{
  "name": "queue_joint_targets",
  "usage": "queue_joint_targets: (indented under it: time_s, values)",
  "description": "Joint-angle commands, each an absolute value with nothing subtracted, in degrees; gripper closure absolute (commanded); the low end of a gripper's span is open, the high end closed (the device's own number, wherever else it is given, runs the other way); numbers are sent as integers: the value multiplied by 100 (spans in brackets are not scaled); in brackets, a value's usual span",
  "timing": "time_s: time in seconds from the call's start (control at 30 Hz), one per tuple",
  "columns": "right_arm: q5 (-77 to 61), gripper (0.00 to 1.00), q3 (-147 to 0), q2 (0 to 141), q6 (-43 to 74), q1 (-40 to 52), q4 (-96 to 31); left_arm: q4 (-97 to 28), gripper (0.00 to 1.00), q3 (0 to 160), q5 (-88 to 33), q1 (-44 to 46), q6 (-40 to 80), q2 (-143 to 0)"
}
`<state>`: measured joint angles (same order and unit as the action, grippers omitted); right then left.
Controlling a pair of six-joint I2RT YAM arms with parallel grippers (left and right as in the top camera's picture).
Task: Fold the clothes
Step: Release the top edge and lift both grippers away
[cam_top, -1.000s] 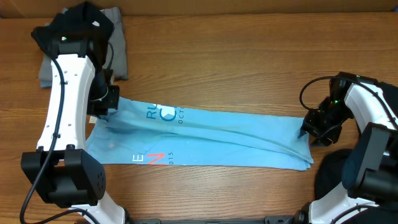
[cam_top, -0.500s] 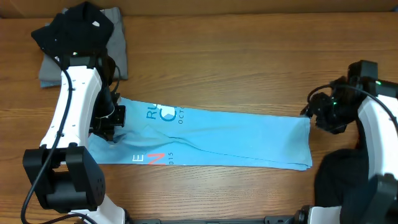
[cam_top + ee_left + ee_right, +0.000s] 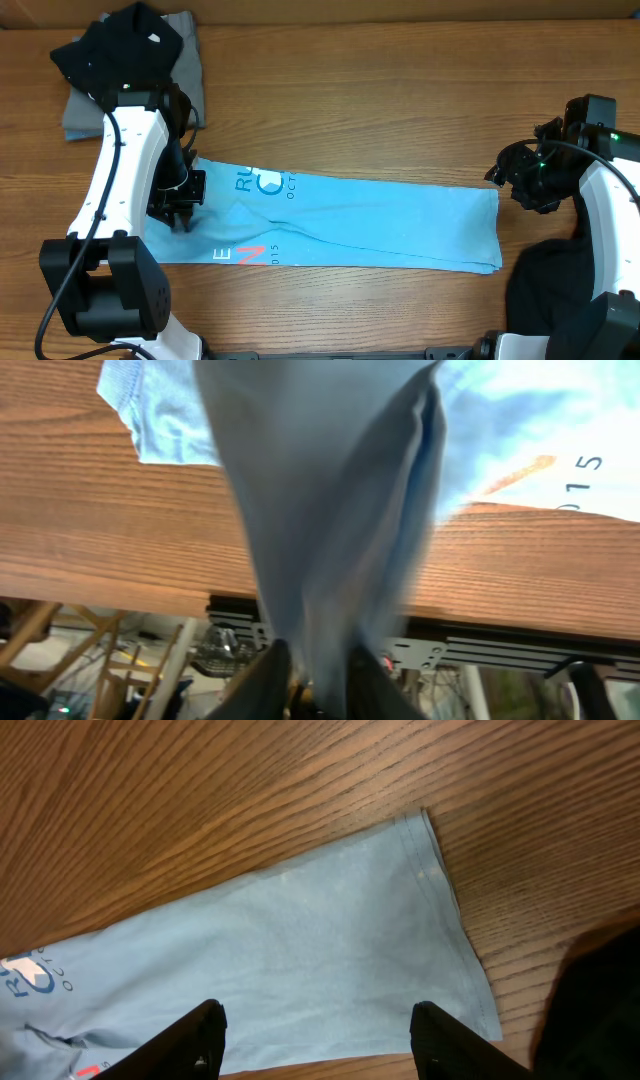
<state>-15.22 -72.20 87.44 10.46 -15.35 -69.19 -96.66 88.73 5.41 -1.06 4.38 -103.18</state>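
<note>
The light blue T-shirt lies as a long folded band across the table, its lettering near the left end. My left gripper stands over that left end. In the left wrist view the blue fabric is drawn up in a tent into my left gripper, whose jaws are narrowly apart with cloth filling the gap. My right gripper hovers just off the shirt's right edge. In the right wrist view it stands open above the flat right end of the shirt, holding nothing.
A black garment sits on a folded grey one at the back left. More black cloth lies at the front right beside the shirt's end. The table's front edge and frame are close below the left gripper.
My left gripper has moved forward over the shirt's left end with the fabric, its jaws easing apart. My right gripper let go of the right end, widened, and lifted away toward the back.
</note>
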Motion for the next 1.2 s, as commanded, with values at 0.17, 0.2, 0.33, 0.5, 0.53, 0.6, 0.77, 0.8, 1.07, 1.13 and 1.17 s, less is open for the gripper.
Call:
queue_joint_targets:
  time_s: [0.17, 0.2, 0.33, 0.5, 0.53, 0.6, 0.77, 0.8, 1.07, 1.13, 1.17]
  values:
    - [-1577, 37, -7314, 8707, 1044, -1551, -6838, -9664, 66, 9052, 725, -121, 473, -10145]
    - [-1577, 37, -7314, 8707, 1041, -1551, -6836, -9662, 67, 9144, 797, -156, 484, -10145]
    - [-1577, 37, -7314, 8707, 1041, -1551, -6840, -9413, 65, 9494, 808, -298, 493, -10145]
    - [-1581, 37, -7314, 8707, 993, -1551, -6860, -8538, 58, 9461, 788, -388, 657, -10160]
    - [-1579, 37, -7314, 8707, 993, -1551, -6877, -8466, 57, 9421, 786, -423, 711, -10160]
    - [-1581, 37, -7314, 8707, 993, -1551, -6934, -8329, 59, 9295, 775, -532, 834, -10160]
    - [-1693, 38, -7314, 8700, 891, -1551, -7039, -8552, 87, 9019, 742, -947, 899, -10149]
    - [-1741, 38, -7314, 8698, 891, -1551, -7039, -8621, 88, 9019, 738, -1022, 878, -10130]
    - [-2268, 38, -7314, 8359, 886, -1551, -6967, -8700, 80, 9013, 198, -1470, 685, -9015]
    - [-2285, 37, -7314, 8189, 891, -1551, -6908, -8700, 74, 8989, 193, -1507, 685, -8720]
    - [-2283, 37, -7314, 8112, 893, -1551, -6871, -8676, 70, 8938, 180, -1509, 696, -8582]
